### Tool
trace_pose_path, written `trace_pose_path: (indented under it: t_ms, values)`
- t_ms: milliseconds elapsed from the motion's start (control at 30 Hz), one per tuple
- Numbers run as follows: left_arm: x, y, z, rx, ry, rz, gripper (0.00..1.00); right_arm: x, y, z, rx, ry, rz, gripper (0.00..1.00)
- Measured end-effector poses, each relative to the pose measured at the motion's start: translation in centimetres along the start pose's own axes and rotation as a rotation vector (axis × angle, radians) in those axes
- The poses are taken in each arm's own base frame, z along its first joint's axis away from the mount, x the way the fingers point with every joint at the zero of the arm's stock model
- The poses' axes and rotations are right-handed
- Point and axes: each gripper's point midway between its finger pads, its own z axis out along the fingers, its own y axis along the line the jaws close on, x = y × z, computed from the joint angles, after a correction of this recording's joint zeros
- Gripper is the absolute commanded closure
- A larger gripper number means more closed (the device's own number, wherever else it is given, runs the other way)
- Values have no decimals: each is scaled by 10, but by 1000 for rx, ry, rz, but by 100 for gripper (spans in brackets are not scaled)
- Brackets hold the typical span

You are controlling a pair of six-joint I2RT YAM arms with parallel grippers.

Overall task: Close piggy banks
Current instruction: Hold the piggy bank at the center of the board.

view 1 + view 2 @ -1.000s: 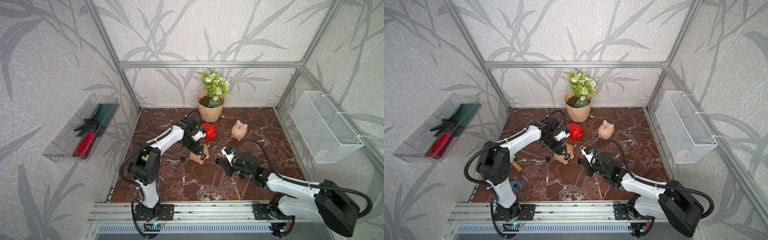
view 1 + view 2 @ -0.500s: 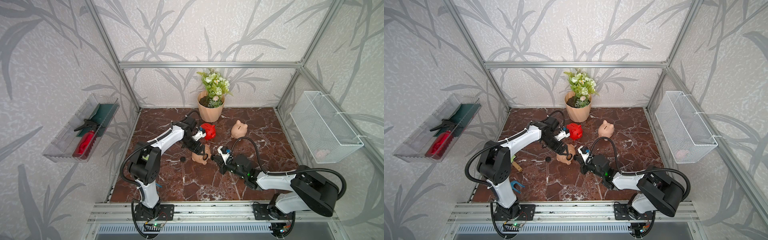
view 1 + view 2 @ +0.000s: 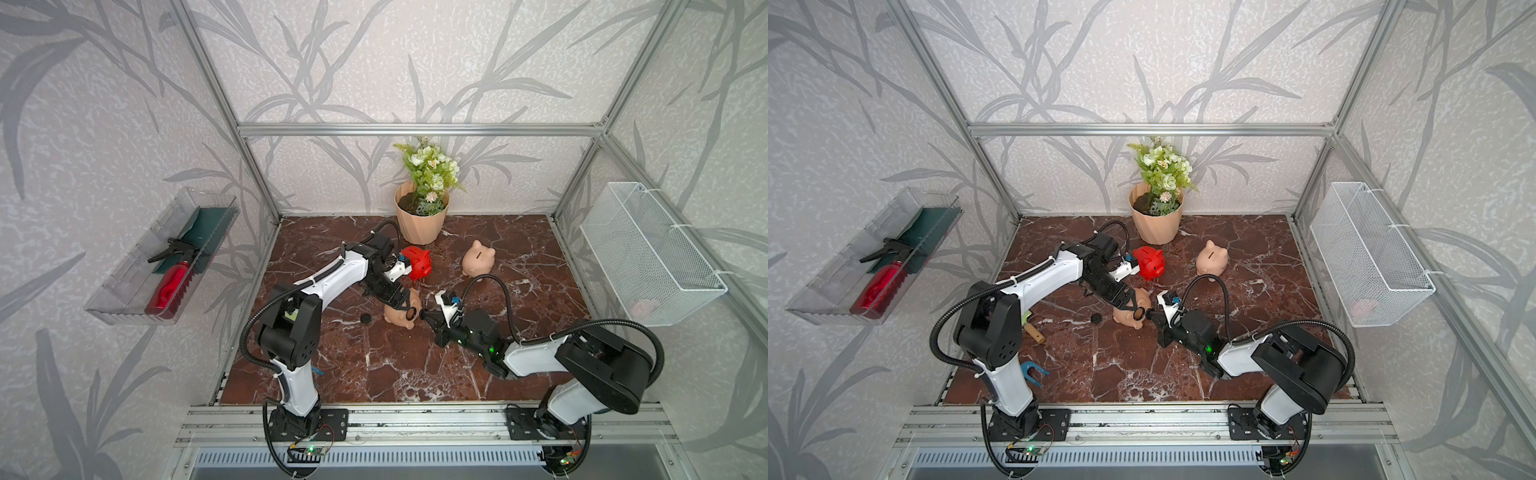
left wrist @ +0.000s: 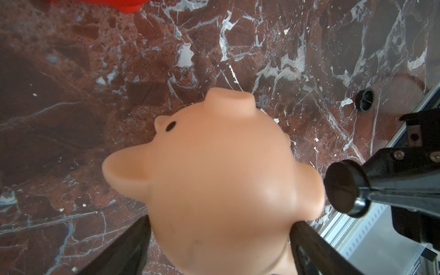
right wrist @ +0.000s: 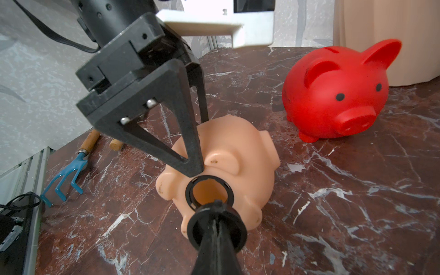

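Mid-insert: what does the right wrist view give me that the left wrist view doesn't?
Right wrist only: the tan pig's open belly hole, the whole red pig, a rake. Left wrist only: the pig's eye and a spare plug on the floor. Both: the left gripper clamping the pig, the right gripper shut on a plug not yet in the hole.

Left wrist view shows you only a cropped sliver of the red piggy bank (image 4: 100,3); what the wire basket (image 3: 648,249) holds is blurred
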Motion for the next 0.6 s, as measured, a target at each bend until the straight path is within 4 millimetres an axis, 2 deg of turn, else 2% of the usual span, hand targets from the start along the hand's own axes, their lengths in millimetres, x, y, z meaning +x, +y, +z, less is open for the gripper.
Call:
trace_pose_path:
  t_ms: [467, 600]
  values:
    - [0, 0, 0, 2, -1, -7, 13, 9, 2, 8, -14, 2, 78, 100]
    - [-1, 0, 0, 4, -3, -13, 12, 4, 4, 11, -21, -7, 88, 100]
